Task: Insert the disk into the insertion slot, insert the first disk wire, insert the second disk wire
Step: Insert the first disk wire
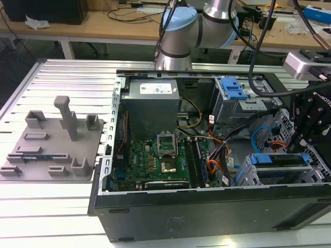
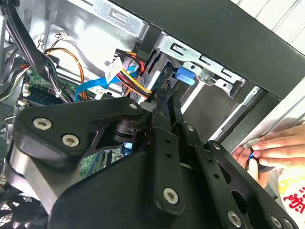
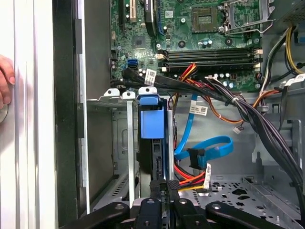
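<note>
Several loose cables [image 3: 209, 145] crowd beside the metal slot [image 3: 121, 138], where the blue-framed disk [image 3: 152, 121] sits just ahead of the gripper [image 3: 165, 187], its fingers closed on something thin.

Bright, even light falls on the slotted table [image 1: 62, 72], whose pale rails glare nearly white in both wrist views. Inside the computer case [image 1: 207, 206], shade gathers under the cables [image 3: 267, 129]. The gripper [image 3: 166, 183] shows as a dark mass.
</note>
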### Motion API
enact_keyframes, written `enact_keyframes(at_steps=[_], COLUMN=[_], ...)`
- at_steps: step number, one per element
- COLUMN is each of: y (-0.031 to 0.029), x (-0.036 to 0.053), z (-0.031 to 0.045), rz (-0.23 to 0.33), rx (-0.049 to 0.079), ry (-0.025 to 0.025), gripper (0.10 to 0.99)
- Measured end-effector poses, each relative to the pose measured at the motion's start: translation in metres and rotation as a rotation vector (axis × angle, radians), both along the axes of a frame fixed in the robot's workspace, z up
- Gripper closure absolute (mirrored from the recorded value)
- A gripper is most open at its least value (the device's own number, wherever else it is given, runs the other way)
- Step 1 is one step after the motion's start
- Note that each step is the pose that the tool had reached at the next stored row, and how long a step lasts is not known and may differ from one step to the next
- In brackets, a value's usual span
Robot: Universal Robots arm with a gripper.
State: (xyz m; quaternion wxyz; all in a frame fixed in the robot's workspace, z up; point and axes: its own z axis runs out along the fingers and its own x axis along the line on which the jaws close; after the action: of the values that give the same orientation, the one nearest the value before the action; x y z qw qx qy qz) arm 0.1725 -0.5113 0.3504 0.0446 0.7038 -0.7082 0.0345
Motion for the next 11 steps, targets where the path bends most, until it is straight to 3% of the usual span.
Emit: enact_keyframes(at_steps=[11], y=[-0.0005], x=[-0.0002], z=[-0.0028], rz=[-0.002], rx=[-0.004], ry=[0.0000], gripper=[0.922])
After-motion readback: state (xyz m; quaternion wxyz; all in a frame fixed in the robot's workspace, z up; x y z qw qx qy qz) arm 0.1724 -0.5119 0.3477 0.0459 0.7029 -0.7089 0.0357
